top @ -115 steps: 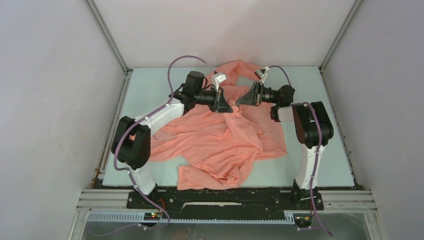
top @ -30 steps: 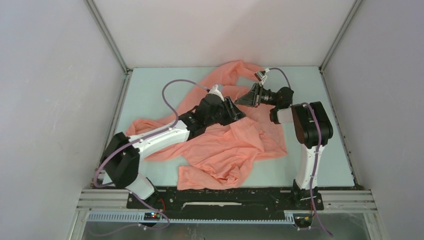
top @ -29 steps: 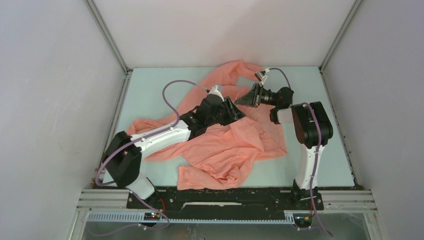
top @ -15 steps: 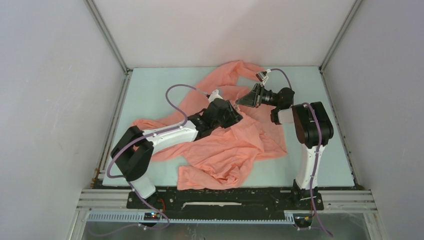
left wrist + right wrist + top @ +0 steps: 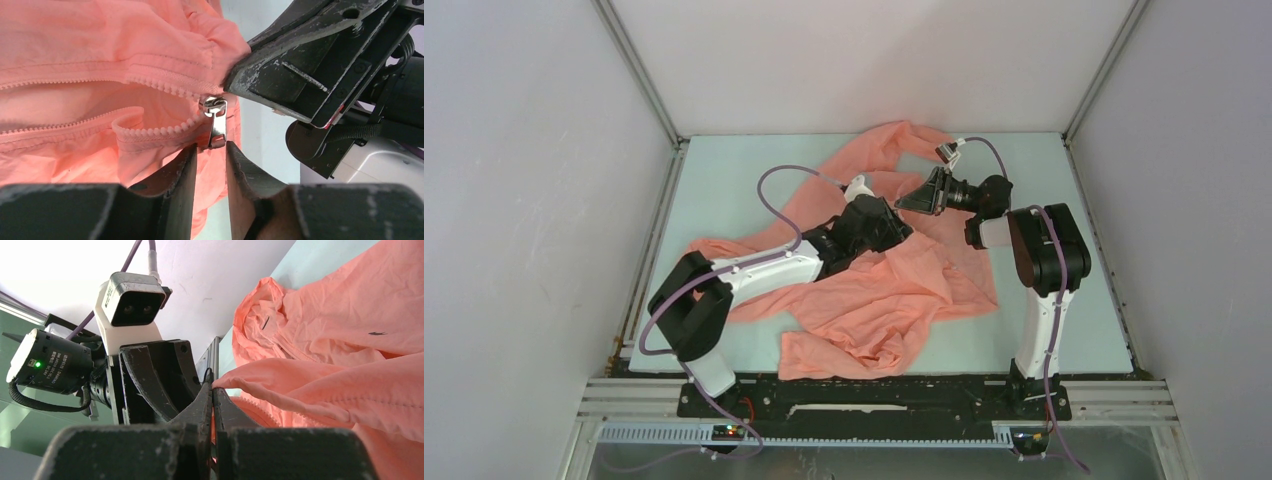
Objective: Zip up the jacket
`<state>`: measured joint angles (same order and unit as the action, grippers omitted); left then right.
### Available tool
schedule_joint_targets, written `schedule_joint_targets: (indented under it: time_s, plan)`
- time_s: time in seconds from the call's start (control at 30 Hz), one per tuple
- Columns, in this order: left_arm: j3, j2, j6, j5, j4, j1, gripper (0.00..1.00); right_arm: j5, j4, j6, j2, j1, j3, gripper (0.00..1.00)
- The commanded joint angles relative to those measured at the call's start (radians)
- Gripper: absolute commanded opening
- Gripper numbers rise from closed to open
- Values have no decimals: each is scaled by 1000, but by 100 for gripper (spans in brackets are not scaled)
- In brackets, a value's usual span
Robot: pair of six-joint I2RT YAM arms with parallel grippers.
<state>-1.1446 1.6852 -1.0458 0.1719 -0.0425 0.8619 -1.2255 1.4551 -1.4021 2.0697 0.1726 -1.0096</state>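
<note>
- The jacket point(image 5: 874, 290) lies crumpled across the centre of the top external frame, on the table point(image 5: 724, 180).
- The right gripper point(image 5: 212, 390) is pressed together, pinching a fold of fabric at the zipper's end.
- The left gripper point(image 5: 210, 165) has its fingers point(image 5: 175, 167) slightly spread on either side of the zipper pull point(image 5: 216, 125); the tab hangs between them, and contact cannot be confirmed.
- Risk: closing off-centre lets the thin tab slip out.
- Risk: loose fabric beside the zipper teeth point(image 5: 160, 87) may jam in the slider.
- Risk: if the right pinch slips, tension is lost.
- Only the left wrist view shows the pull; the top external view hides it behind the arms.
</note>
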Motion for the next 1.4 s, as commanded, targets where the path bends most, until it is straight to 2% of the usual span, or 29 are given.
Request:
schedule_joint_targets:
  time_s: [0.0, 0.13, 0.4, 0.5, 0.6, 0.77, 0.87, 1.07, 1.17, 1.27, 1.37]
  plan:
    - [-65, 11, 26, 49, -25, 4, 34, 9, 65, 20, -48, 3, 0, 0]
    - [-74, 19, 30, 63, -15, 3, 38, 8, 65, 20, -48, 4, 0, 0]
    - [-80, 21, 33, 79, -18, 3, 31, 5, 65, 18, -48, 0, 0, 0]
    - [-78, 14, 54, 73, -24, 4, 22, 2, 66, 20, -49, 1, 0, 0]
    - [-64, -12, 76, 66, -33, 2, 1, -2, 66, 21, -51, 2, 0, 0]
    - [-6, -85, 122, 29, -50, -3, 0, -10, 66, 22, -44, -7, 1, 0]
    - [47, -121, 129, -71, -93, -33, 0, -8, 65, 23, -41, -16, 9, 0]
    - [38, -80, 130, -404, -146, -117, 0, -9, 62, 7, -18, -38, 11, 0]
    - [30, -55, 143, -470, -154, -140, 0, -7, 37, 7, -6, -57, 17, 0]
    - [43, -22, 137, -518, -192, -167, 0, -6, -84, 87, -6, -65, 17, 0]
    - [45, 41, 113, -594, -278, -189, 0, 12, -276, 229, -28, -64, 17, 0]
